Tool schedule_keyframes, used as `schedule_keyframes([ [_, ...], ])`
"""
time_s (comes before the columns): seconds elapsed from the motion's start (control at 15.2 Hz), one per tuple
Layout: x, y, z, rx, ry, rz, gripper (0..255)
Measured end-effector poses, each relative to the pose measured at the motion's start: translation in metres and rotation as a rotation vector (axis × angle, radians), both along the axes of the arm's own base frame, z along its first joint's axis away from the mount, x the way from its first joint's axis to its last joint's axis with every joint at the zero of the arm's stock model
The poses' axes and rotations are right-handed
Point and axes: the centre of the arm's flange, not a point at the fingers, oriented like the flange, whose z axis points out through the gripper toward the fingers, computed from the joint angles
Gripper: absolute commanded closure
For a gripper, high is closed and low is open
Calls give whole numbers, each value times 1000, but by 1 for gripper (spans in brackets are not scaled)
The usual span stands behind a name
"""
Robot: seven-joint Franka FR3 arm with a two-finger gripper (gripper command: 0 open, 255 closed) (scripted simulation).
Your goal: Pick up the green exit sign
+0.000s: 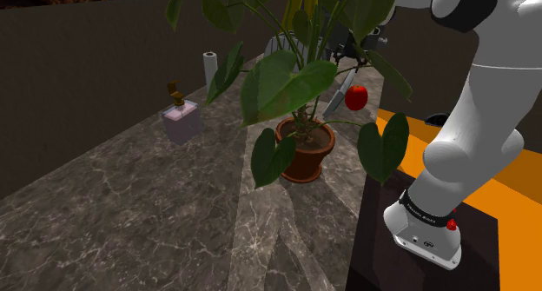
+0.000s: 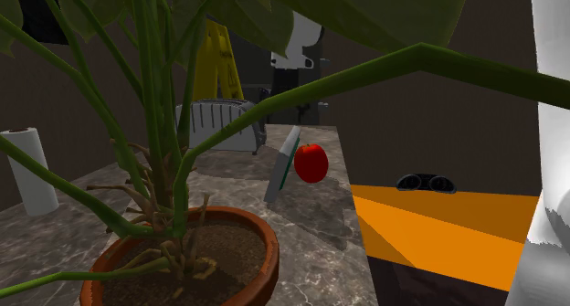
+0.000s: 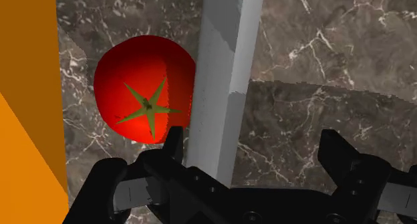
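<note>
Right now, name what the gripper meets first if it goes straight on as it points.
Likely the grey sign panel: it stands below the gap between the open gripper's fingers, close to one, which may clip its edge. The red tomato lies just beyond that finger; below is the marbled counter. Depth unclear.

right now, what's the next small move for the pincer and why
Probably lower the pincer: its open fingers are still above the sign, which stands edge-on below the gap between them, nearer the finger beside the tomato. How far above it they are is unclear.
</note>
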Motion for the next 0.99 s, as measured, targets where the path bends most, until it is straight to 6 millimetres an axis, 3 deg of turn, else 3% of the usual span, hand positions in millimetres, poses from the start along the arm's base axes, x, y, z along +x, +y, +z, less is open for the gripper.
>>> schedule_keyframes([
  [0.2,-12,-27,-20,11,12,-85,0],
  [0.73,-18,-30,-60,13,14,-102,0],
  [0.79,-17,-30,-60,13,14,-102,255],
  [0.99,-17,-31,-61,13,14,-102,255],
])
